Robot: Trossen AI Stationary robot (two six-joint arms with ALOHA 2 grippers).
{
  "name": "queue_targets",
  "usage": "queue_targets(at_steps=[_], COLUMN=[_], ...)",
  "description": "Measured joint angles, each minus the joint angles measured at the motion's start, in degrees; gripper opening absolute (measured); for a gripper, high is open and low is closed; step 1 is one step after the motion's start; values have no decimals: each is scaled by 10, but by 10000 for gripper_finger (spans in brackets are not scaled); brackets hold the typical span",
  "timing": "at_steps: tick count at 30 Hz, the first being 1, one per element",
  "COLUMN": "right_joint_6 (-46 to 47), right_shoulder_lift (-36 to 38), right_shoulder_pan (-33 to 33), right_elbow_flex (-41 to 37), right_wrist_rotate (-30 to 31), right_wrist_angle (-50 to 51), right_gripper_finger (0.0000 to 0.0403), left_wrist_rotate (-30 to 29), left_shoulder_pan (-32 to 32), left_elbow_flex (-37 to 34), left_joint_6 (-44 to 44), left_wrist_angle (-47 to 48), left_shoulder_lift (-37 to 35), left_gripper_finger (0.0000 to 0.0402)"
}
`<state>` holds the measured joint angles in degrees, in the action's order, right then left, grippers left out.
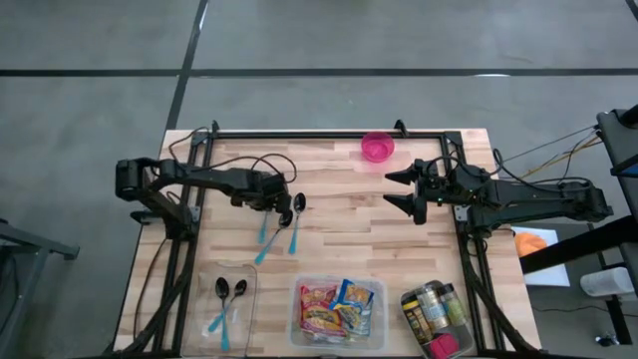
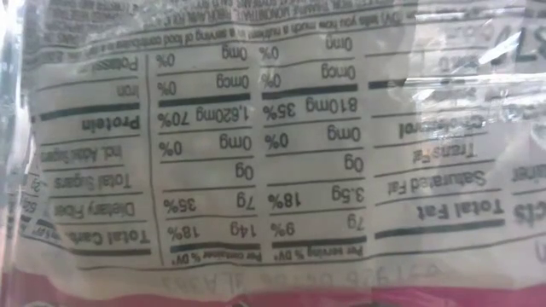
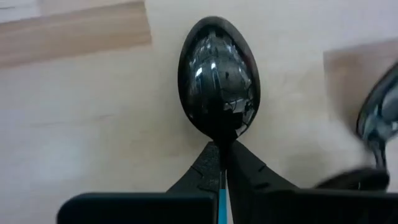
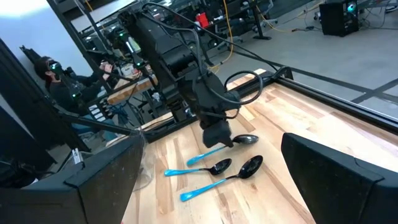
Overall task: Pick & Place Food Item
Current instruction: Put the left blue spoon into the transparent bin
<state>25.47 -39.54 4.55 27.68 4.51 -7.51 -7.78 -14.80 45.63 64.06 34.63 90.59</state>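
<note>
My left gripper (image 3: 222,149) is shut on a black spoon (image 3: 219,81) with a blue handle, at the table's left middle (image 1: 282,204). Two more black spoons (image 4: 219,167) (image 4: 251,167) with blue handles lie on the wood beside it. Food packets (image 1: 337,309) lie in a clear tub at the near edge, and no gripper touches them. My right gripper (image 1: 401,189) hangs open and level over the table's right middle, holding nothing. A packet's nutrition label (image 2: 256,145) fills the low view. My left gripper pinches the spoon's neck (image 3: 222,138), where the black bowl meets the blue handle, between its two fingertips. The fingers come steeply from above, one on each side of the handle. The bowl sticks out past the fingertips, hollow side up. Whether the spoon is off the wood, I cannot tell.
A pink bowl (image 1: 377,147) stands at the far edge. A clear tray (image 1: 229,299) with two more spoons lies near left, and a tub of jars (image 1: 437,317) near right. A black frame (image 1: 329,135) rims the table. People sit beyond the table (image 4: 56,81).
</note>
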Motion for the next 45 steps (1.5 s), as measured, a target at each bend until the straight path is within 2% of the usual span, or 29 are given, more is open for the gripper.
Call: queue_targets(at_steps=[10,18,23,27,31,39,45], right_joint_6=[0,0,0,0,0,0,0], right_shoulder_lift=[0,0,0,0,0,0,0], right_shoulder_pan=[0,0,0,0,0,0,0], right_elbow_flex=[0,0,0,0,0,0,0], right_wrist_rotate=[0,0,0,0,0,0,0], right_wrist_angle=[0,0,0,0,0,0,0], right_gripper_finger=[381,381,381,381,381,381,381], left_wrist_rotate=[25,149,195,196,166,76,11], left_shoulder_pan=[0,6,47,129,251,519,654], left_elbow_flex=[1,1,1,1,2,1,1], left_joint_6=[11,86,180,272,381,598,683], left_wrist_angle=[92,154,194,198,197,196,188], left_shoulder_lift=[-148,-309,-398,-447,-460,-419,-365], left_gripper_finger=[2,1,1,1,0,0,0])
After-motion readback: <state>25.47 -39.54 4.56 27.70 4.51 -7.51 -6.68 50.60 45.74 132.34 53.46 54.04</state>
